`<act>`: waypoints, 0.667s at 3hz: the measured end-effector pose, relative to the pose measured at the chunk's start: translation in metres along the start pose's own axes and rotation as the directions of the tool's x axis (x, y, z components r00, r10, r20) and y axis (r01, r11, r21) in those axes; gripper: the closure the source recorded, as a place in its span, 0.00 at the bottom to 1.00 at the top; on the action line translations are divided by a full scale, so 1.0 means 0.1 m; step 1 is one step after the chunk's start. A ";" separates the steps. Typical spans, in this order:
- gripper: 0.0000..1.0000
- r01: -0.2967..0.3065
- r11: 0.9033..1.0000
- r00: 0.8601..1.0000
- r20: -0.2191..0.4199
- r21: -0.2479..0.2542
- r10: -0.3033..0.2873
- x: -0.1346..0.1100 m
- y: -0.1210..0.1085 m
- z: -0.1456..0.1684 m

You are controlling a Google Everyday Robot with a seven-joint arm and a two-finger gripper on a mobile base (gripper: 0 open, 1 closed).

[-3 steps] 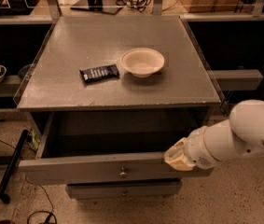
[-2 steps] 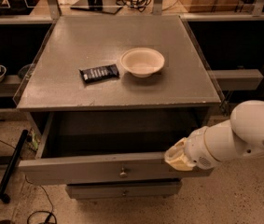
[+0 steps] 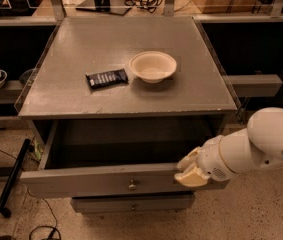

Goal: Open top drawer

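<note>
Cream tool (image 3: 189, 168) covers right rim of top drawer (image 3: 96, 180).

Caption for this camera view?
Gripper at the front edge of the pulled-out top drawer; bowl and dark wrapper on cabinet top.

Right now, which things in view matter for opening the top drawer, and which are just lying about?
Job in hand:
- top drawer, standing pulled out
- its knob
- tool, at the right end of the drawer front

Lying about:
- bowl on the cabinet top
- dark packet beside the bowl
- lower drawer, shut
</note>
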State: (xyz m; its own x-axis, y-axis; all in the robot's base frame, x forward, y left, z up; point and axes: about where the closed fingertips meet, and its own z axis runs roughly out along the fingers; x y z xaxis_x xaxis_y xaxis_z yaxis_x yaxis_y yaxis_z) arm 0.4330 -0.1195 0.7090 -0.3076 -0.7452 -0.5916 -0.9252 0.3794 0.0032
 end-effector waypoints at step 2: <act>0.00 0.002 1.000 1.000 -0.008 0.000 -0.002 0.00 0.00 0.03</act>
State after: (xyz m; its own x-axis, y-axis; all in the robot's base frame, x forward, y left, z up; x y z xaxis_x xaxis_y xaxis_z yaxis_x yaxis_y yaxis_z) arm 0.4333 -0.1179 0.7063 -0.3079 -0.7502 -0.5851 -0.9257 0.3782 0.0023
